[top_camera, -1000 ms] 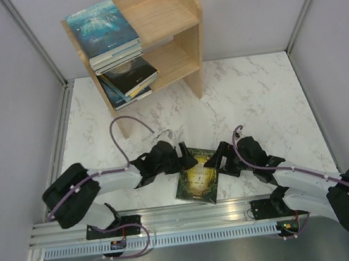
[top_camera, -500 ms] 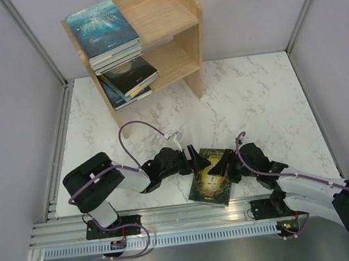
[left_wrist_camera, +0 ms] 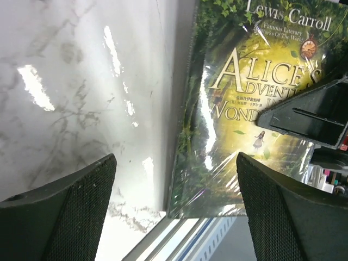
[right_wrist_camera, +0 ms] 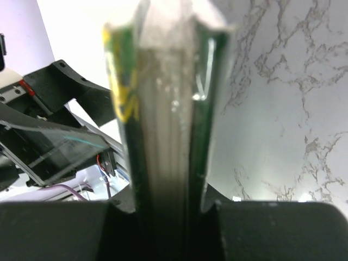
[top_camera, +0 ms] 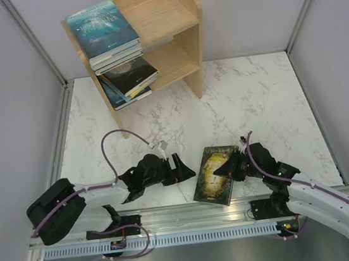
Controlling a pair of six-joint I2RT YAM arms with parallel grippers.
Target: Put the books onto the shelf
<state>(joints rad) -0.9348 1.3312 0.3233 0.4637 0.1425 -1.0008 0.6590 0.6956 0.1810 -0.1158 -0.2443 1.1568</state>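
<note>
Over the white marble surface (top_camera: pixel 253 95), between grey walls (top_camera: pixel 4 94), my right fingers (right_wrist_camera: pixel 272 231) pinch the green book (right_wrist_camera: pixel 163 136); my left fingers (left_wrist_camera: pixel 60 217) are spread wide.

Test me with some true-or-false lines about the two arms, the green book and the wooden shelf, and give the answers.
1. The right arm's jaws are shut on the green book. True.
2. The left arm's jaws grip that book as well. False: they stand open and empty, beside it.
3. The book's cover names Lewis Carroll. True.
4. The wooden shelf holds nothing. False: stacks of books lie on both tiers.
5. The green book is right by the shelf. False: it is at the table's near edge, between the arms.
</note>
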